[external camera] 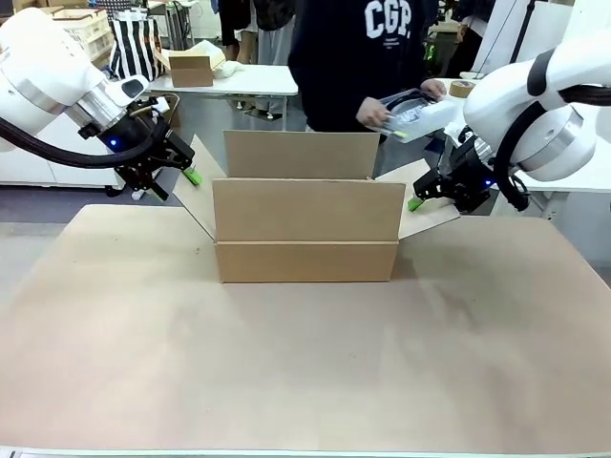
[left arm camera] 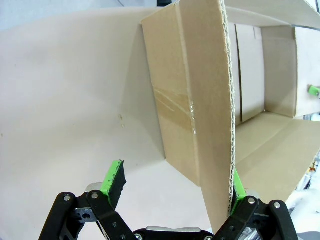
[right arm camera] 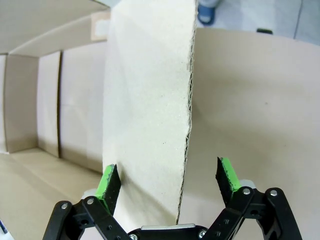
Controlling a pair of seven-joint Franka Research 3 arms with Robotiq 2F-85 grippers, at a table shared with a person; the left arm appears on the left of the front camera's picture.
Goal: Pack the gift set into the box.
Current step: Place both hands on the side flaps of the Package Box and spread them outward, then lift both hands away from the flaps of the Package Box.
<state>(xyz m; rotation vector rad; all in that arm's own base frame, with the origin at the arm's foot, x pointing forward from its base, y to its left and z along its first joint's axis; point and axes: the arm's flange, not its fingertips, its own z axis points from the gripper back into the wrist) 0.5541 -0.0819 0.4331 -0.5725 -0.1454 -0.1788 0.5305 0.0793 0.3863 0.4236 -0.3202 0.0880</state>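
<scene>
A: Where the box (external camera: 305,262) sits, at the middle of the table (external camera: 305,382) and toward its far side, how do the flaps stand?

B: All four are open. Near flap (external camera: 305,210) and far flap (external camera: 301,155) stand upright. Left flap (external camera: 202,196) and right flap (external camera: 431,212) are splayed outward, slanting up and away from the box. The open top faces up.

A: Left gripper?

B: The left gripper (external camera: 186,170) is at the outer edge of the left flap. In the left wrist view the fingers (left arm camera: 114,175) are spread wide with the flap's corrugated edge between them. The edge is close against the picture-right finger and well apart from the other. No clamp on the card. Clear tape (left arm camera: 175,102) crosses the box's outer wall.

A: Right gripper?

B: The right gripper (external camera: 420,198) is at the outer edge of the right flap. The right wrist view shows its fingers apart, one green pad on either side of the flap's edge. There is a plain gap on the picture-right side. Contact on the other side: cannot tell. Not squeezing.

A: Person?

B: The person (external camera: 348,57) stands at the far side behind the box, in a dark top with white letters. Both hands hold a pale plastic item at waist height. The item is above and behind the box's right end, outside the box.
</scene>
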